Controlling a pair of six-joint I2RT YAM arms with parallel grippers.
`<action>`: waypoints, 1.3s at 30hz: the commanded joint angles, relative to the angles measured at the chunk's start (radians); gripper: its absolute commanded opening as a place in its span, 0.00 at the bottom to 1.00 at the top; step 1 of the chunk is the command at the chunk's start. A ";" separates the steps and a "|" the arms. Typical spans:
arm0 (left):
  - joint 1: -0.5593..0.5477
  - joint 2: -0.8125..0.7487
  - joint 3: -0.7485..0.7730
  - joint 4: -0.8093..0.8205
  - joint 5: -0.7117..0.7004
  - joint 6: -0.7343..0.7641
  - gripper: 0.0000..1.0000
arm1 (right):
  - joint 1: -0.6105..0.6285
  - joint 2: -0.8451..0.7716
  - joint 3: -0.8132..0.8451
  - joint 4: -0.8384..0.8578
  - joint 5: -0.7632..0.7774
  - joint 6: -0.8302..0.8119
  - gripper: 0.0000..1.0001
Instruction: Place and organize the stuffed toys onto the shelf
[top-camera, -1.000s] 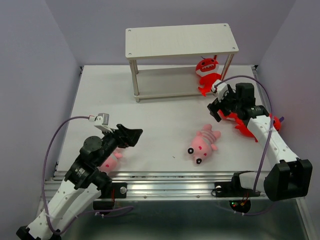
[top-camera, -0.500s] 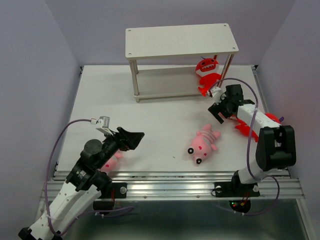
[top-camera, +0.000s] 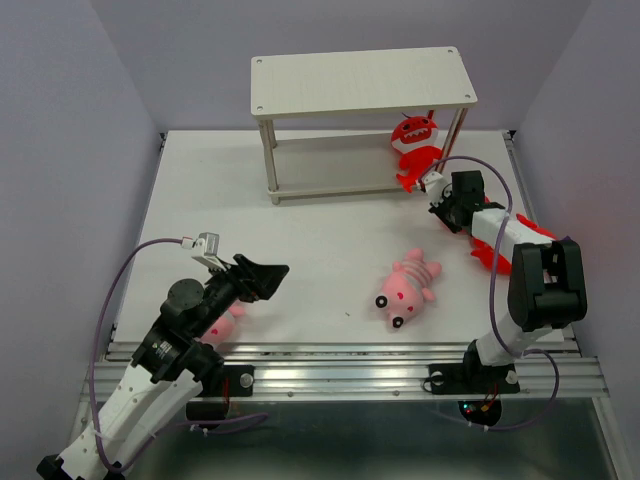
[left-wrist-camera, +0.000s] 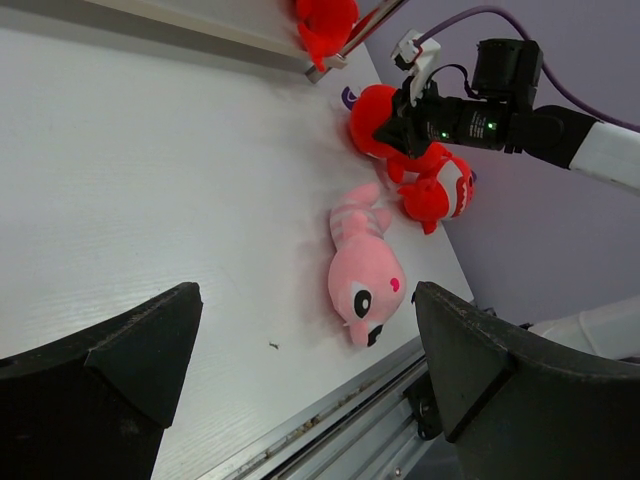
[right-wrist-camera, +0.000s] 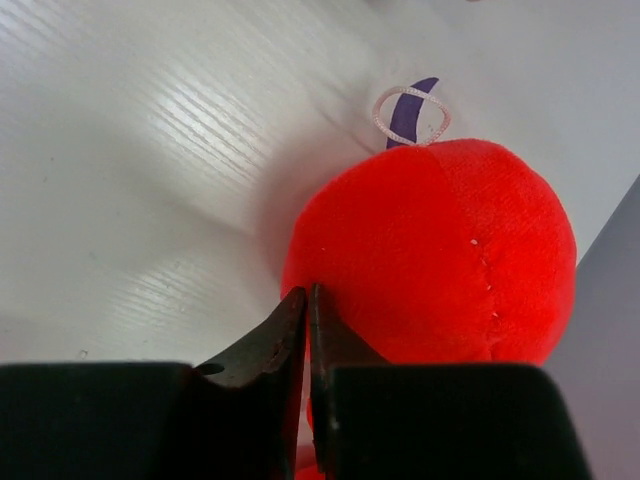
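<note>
The shelf (top-camera: 360, 85) stands at the back with one red stuffed toy (top-camera: 414, 135) on its lower board. Two more red toys (left-wrist-camera: 375, 110) (left-wrist-camera: 440, 195) lie together at the table's right edge, partly under my right arm. My right gripper (top-camera: 447, 208) is low beside them; in the right wrist view its fingers (right-wrist-camera: 308, 292) are pressed together, tips at the edge of a red toy (right-wrist-camera: 450, 250), nothing visible between them. A pink striped toy (top-camera: 408, 287) lies mid-table. Another pink toy (top-camera: 225, 322) peeks from under my left arm. My left gripper (top-camera: 270, 272) hangs open and empty above the table.
The shelf's top board is bare. A pale loop and a purple tuft are attached to the red toy's head. A metal rail (top-camera: 350, 360) runs along the near edge. Purple walls close in on both sides, tight by the red toys.
The right gripper has gone from open to shut beside the red toys, and its forearm has swung in over them. The left arm shifted slightly earlier and then held still.
</note>
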 joint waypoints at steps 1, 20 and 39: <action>0.002 0.004 -0.009 0.063 0.018 0.008 0.99 | -0.037 -0.090 -0.024 0.063 -0.004 0.007 0.04; 0.002 0.019 -0.018 0.084 0.040 0.009 0.99 | -0.059 -0.171 0.027 -0.005 0.047 0.064 0.93; 0.002 0.021 -0.042 0.116 0.081 0.000 0.99 | -0.108 0.020 -0.016 0.229 0.132 -0.039 0.01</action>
